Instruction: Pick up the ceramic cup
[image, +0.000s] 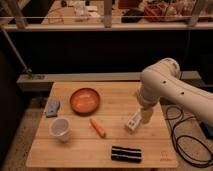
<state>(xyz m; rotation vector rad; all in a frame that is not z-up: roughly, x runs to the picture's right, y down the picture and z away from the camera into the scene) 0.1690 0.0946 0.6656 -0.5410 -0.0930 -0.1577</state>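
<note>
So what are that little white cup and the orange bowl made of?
The ceramic cup looks like glazed ceramic: plain white, smooth walls, though plastic can't be ruled out. The orange bowl looks glazed too, with a soft sheen, possibly ceramic or plastic. The gripper hangs over the table by the white bottle, away from both.

Warm light brightens the table (75, 150), with the gripper (145, 118) well above its right side; the surroundings lie dark.
</note>
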